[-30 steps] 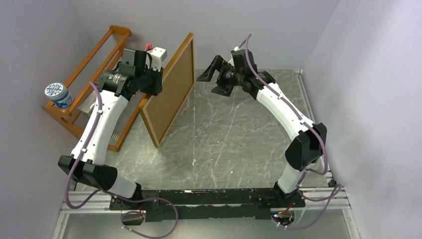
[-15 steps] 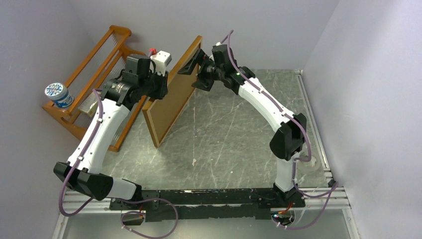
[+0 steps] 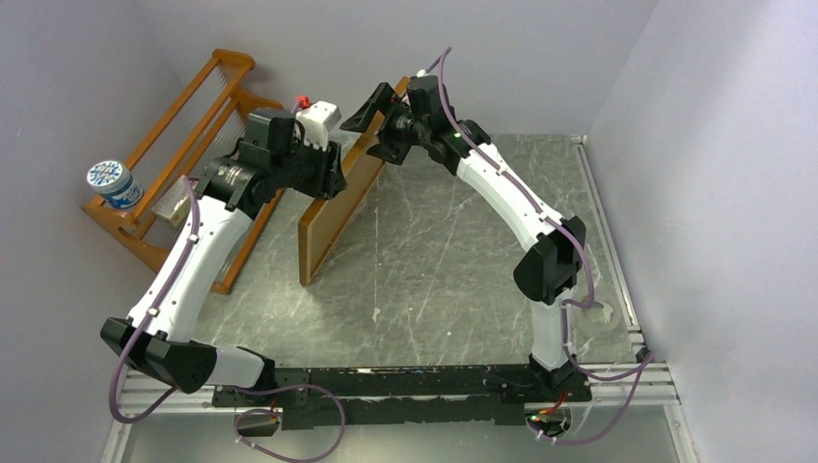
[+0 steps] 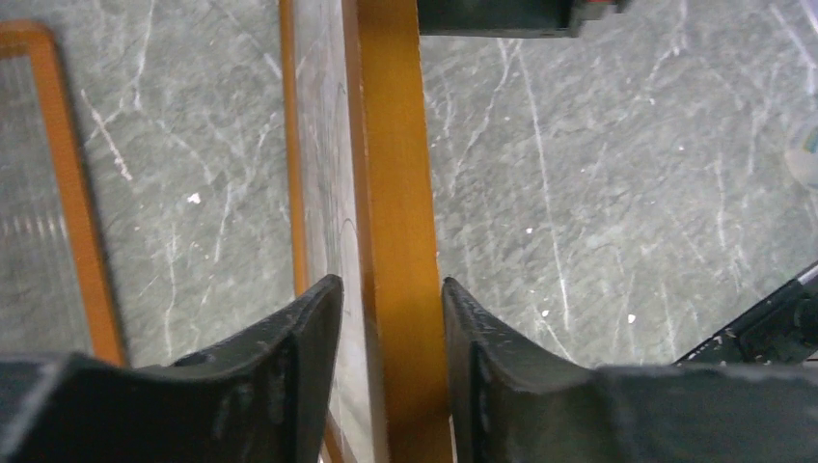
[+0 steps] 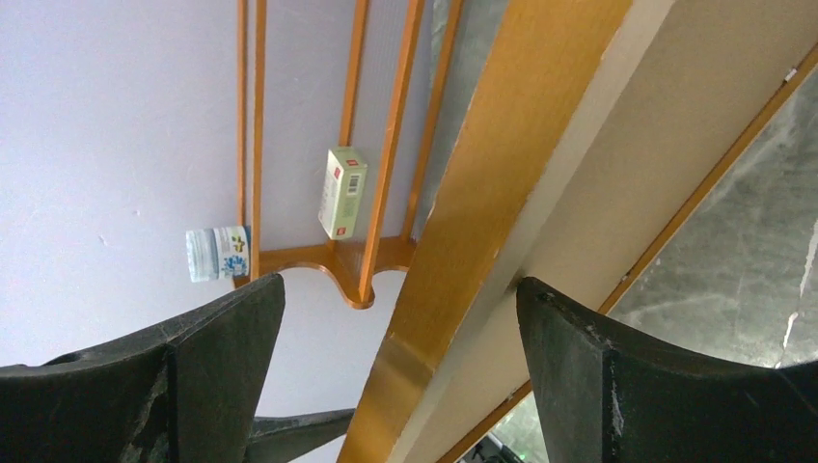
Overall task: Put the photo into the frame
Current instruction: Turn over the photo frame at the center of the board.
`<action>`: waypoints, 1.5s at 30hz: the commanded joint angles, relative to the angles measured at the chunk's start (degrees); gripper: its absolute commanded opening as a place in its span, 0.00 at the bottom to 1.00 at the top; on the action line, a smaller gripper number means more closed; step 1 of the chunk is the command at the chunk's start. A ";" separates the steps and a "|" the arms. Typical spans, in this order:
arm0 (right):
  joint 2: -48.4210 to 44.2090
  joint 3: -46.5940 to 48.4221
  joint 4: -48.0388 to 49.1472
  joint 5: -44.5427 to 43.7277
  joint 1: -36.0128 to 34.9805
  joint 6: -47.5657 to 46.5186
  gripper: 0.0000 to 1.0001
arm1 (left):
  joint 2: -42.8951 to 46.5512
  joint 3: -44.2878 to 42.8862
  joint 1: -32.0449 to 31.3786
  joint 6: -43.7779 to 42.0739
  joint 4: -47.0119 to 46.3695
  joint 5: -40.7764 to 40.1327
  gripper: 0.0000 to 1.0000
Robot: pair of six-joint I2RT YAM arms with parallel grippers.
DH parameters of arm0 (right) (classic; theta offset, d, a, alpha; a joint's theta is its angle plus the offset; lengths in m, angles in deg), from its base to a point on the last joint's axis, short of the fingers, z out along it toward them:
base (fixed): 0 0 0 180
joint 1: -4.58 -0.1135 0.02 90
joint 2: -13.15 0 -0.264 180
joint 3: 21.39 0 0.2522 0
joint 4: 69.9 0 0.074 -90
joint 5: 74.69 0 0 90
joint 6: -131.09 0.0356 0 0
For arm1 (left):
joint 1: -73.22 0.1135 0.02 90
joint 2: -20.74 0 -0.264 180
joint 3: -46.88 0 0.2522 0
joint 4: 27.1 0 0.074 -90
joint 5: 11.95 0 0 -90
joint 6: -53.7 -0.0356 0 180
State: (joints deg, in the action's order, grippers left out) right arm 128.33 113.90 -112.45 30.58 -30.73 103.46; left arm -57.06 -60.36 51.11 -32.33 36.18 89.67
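Observation:
The frame (image 3: 333, 217) stands on its long edge left of the table's middle, nearly upright, its thin orange-brown edge toward the camera. My left gripper (image 3: 328, 174) is over its top edge. In the left wrist view the wooden edge (image 4: 395, 193) runs between the fingers of the left gripper (image 4: 391, 285): the right finger lies against the wood, and a pale strip shows beside the left finger. My right gripper (image 3: 376, 125) stands wide open astride the far top corner, and the wood (image 5: 482, 193) passes between its fingers without touching. The photo is out of view.
An orange wooden rack (image 3: 183, 116) leans at the back left against the wall, with a blue-and-white tin (image 3: 114, 183) on it. The right wrist view shows the rack's bars (image 5: 371, 145) and a small pale box (image 5: 342, 191). Walls close in on three sides.
The right gripper has swung left and now straddles the frame's far top corner. The frame has tipped to the right. The left jaws have widened around the frame's edge.

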 commanded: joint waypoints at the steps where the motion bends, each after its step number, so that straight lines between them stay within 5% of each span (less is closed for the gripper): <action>1: 0.06 2.65 -3.20 -1.14 -0.25 -0.92 0.90 | 4.08 1.90 -0.03 1.83 -4.20 2.76 0.59; 12: -11.55 -10.20 -10.41 -1.52 2.15 -6.92 0.63 | 7.77 4.39 -0.04 6.06 -10.72 8.74 0.72; 18: -22.13 -28.14 -4.71 8.39 6.99 -9.61 0.52 | 6.87 7.07 -0.02 11.40 -13.88 1.98 0.73; 23: -32.02 -49.60 15.45 21.63 13.27 -11.05 0.53 | 3.05 10.11 0.04 16.81 -13.55 -2.97 0.72; 34: -36.52 -71.65 40.34 31.76 21.65 -13.54 0.73 | -6.71 21.76 1.61 18.36 -21.20 -7.63 0.75; 45: -27.15 -79.26 51.84 35.00 26.92 -12.62 0.76 | -19.26 23.49 10.72 19.82 -28.42 -7.29 0.85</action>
State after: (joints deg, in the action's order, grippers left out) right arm 99.15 36.05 -72.24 63.63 -4.70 90.61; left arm -74.46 -36.01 58.67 -14.04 13.05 82.67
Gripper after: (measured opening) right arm 0.768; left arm 0.846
